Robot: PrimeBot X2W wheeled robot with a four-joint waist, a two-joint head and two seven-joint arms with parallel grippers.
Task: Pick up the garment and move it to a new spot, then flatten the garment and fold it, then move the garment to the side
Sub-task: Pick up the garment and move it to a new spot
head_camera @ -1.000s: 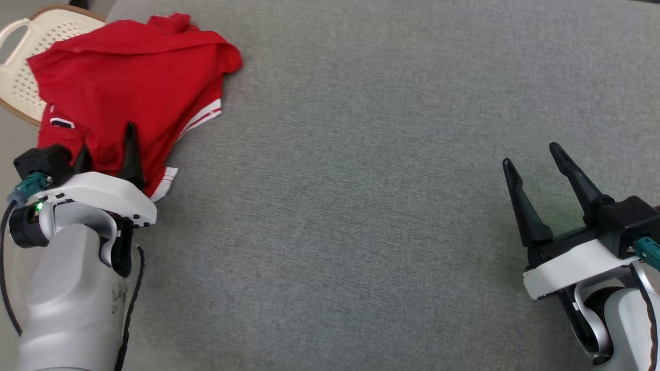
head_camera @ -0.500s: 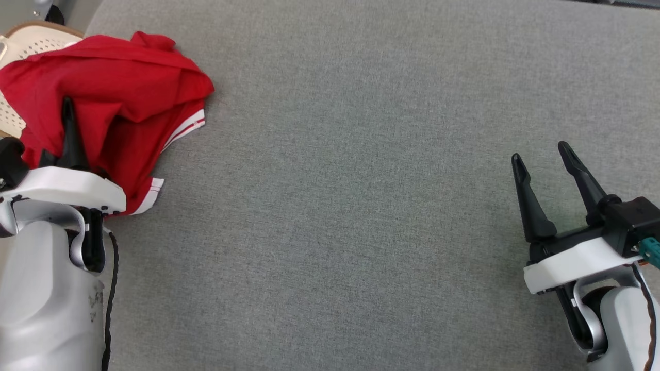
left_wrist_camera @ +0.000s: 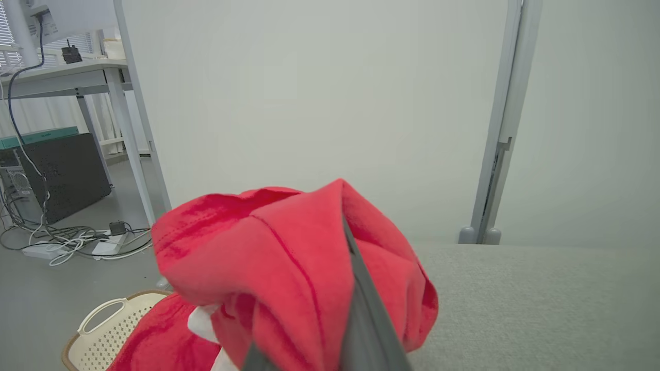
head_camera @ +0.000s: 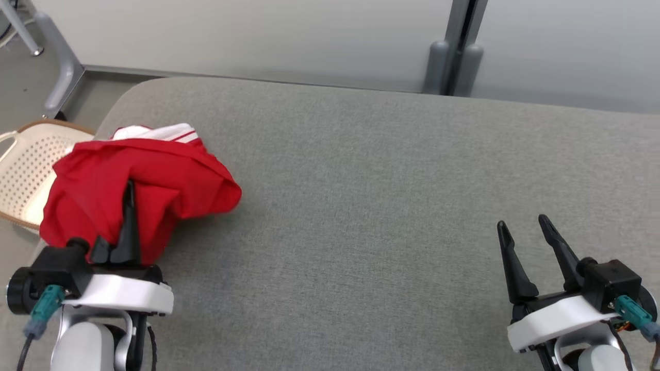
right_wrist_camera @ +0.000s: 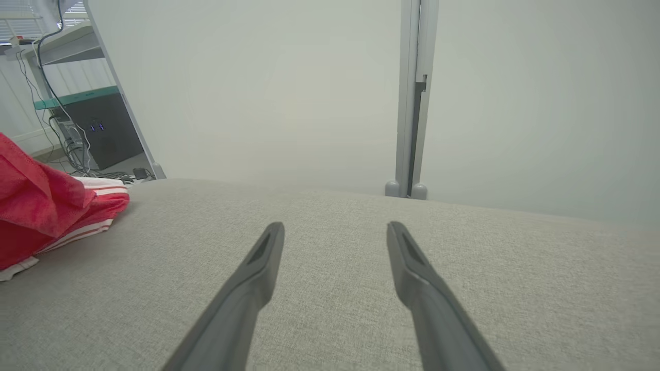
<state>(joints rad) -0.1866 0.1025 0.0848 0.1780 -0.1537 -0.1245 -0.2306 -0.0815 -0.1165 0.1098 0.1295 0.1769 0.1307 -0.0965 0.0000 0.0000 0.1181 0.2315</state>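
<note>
The garment (head_camera: 154, 185) is a red shirt with white-striped trim, bunched at the left end of the grey padded table (head_camera: 371, 206). My left gripper (head_camera: 128, 214) is shut on a fold of it. In the left wrist view the red cloth (left_wrist_camera: 289, 268) drapes over the fingers (left_wrist_camera: 361, 314) and hides their tips, and it is raised above the surface. My right gripper (head_camera: 522, 224) hovers open over bare table at the lower right, far from the garment. The right wrist view shows its fingers (right_wrist_camera: 258, 268) spread with nothing between them, and the garment (right_wrist_camera: 46, 211) at the left edge.
A cream perforated basket (head_camera: 26, 175) stands off the table's left end, partly under the garment; it also shows in the left wrist view as the basket (left_wrist_camera: 98, 330). A pale wall with a grey post (head_camera: 459, 56) lies beyond the far edge. A desk leg (head_camera: 56, 56) and cables (left_wrist_camera: 62, 242) are at far left.
The head camera has tilted up, so the wall is now in view. My left gripper has gathered the garment into a tighter bundle and lifted it. The right gripper stays open.
</note>
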